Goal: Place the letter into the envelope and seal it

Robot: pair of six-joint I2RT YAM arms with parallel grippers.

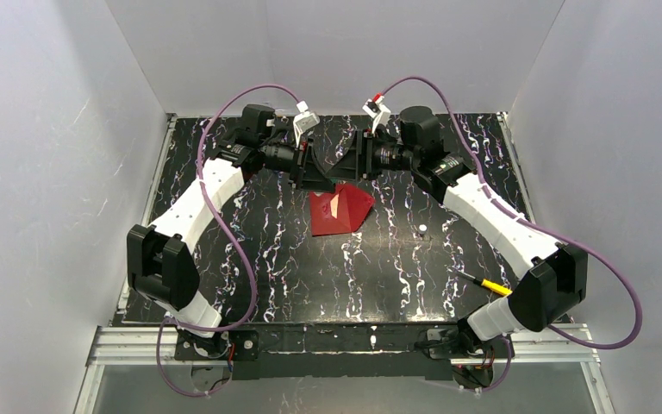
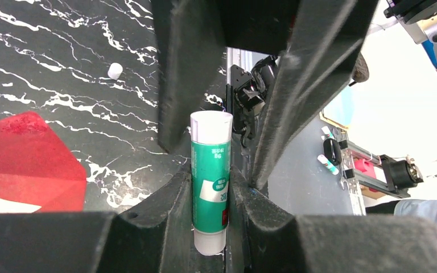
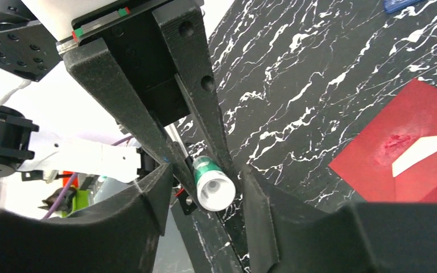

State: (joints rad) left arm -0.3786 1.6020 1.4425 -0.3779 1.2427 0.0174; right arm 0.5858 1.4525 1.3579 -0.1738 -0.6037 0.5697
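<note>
Starting on the left, your left claw point(image 2: 211, 176) is clenched on a green and white glue stick point(image 2: 210, 142), held roughly level above the far middle of the bench point(image 1: 379, 276); just nearer the arm bases the envelope point(image 1: 340, 214) lies flat on the bench, with a white sliver of the letter point(image 3: 427, 152) showing at its mouth, so the letter looks to be already inside and the flap not yet pressed down; your right claw point(image 3: 207, 173) faces the left one, released, with a gap on either side of the stick's white end, grasping nothing; I judge you are at the gluing step, ahead of the seal; next, close your right claw on the stick's white end; whether the small white piece point(image 1: 421, 228) on the bench to the right is the cap, I cannot tell; a yellow-handled tool point(image 1: 490, 284) lies further right, beside the right arm; both claws crowd nose to nose over the envelope's far edge, so one should back off before lowering; there is open bench in front of the envelope, and the white walls point(image 1: 52, 172) stand well apart
</note>
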